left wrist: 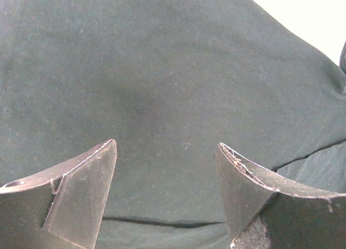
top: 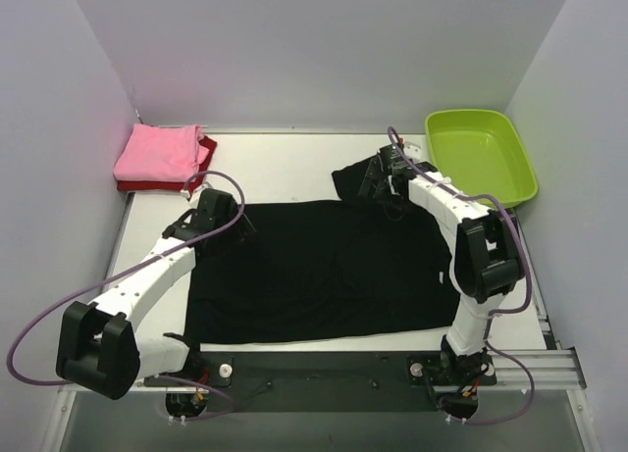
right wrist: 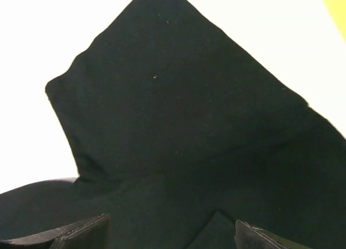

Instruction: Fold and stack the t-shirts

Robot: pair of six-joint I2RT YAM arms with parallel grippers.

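The large black t-shirt point(top: 319, 271) lies spread flat in the middle of the table, one sleeve point(top: 351, 180) sticking out at the far side. Its chest mark is hidden. The pink shirt point(top: 160, 151) lies folded on the dark red shirt point(top: 157, 184) at the far left corner. My left gripper point(top: 218, 220) is open and empty just above the black shirt's far left part; the cloth point(left wrist: 162, 87) fills the left wrist view. My right gripper point(top: 378, 182) is open over the sleeve point(right wrist: 178, 114), holding nothing.
A lime-green plastic tub point(top: 480, 156) stands at the far right corner. White walls close in the table on the left, back and right. Bare table top point(top: 285, 163) shows between the shirt stack and the sleeve.
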